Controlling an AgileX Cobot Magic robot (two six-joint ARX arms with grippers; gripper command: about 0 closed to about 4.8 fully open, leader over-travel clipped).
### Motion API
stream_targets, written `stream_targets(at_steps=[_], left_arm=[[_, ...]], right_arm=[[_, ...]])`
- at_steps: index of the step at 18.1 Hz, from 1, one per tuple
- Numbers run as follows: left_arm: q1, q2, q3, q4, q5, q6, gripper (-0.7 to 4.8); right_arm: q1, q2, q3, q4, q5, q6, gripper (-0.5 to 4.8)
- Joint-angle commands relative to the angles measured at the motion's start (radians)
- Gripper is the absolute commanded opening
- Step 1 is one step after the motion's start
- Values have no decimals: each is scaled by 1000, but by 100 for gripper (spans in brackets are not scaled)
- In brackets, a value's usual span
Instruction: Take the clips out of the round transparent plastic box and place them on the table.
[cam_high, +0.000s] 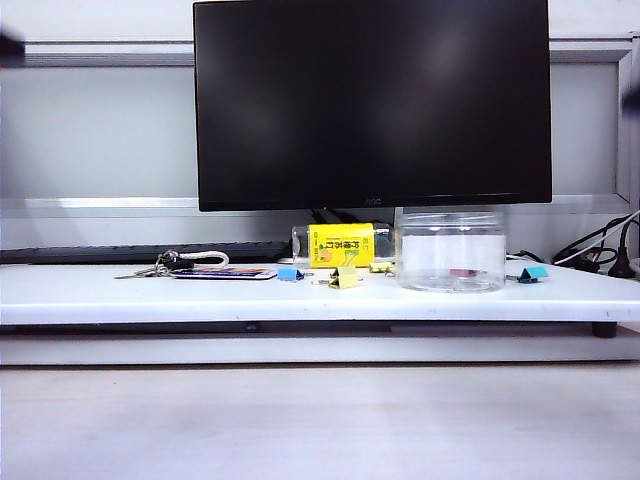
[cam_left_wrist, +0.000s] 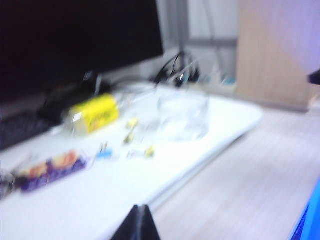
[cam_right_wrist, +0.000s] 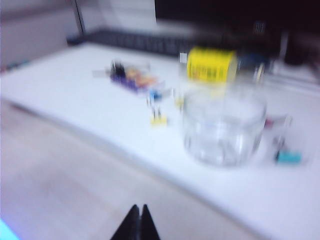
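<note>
White counter (cam_high: 200, 290) runs across the middle of the exterior frame, with a big dark monitor (cam_high: 372, 100) filling the upper centre and a keyboard (cam_high: 130, 252) tucked behind on the left. Right of centre sits the round transparent plastic box (cam_high: 451, 250), upright on the counter, lid off as far as I can see. It looks empty; the small dark-pinkish speck near the bottom is a clip on the counter behind it.

Just left of the box there's a clear jar with a yellow label, lying on its side, and in front of it a pale-yellow clip (cam_high: 346, 277) lies on the counter; another yellowish one (cam_high: 381, 267) peeks out between jar and box. A blue clip (cam_high: 290, 274) sits a bit further left, a teal clip (cam_high: 532, 273) just right of the box. Keys and a colourful card (cam_high: 222, 272) are at centre-left.

Both wrist views are pretty blurry. The left gripper (cam_left_wrist: 138, 220) shows at the bottom edge of its frame, fingers pressed together, holding nothing, well apart from the box (cam_left_wrist: 183, 116). Same deal for the right gripper (cam_right_wrist: 138, 220): fingers together, empty, off the front of the counter with the box (cam_right_wrist: 223, 127) ahead of it.
</note>
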Motion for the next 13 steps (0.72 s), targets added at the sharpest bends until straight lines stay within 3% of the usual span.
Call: stream_targets(at_steps=[1, 13], left_arm=[[-1, 0, -26, 25, -5, 8, -6], [0, 0, -131, 39, -15, 9, -6]], right_arm=[[0, 0, -31, 28, 0, 7, -1], [-1, -6, -172, 108, 1, -32, -1]])
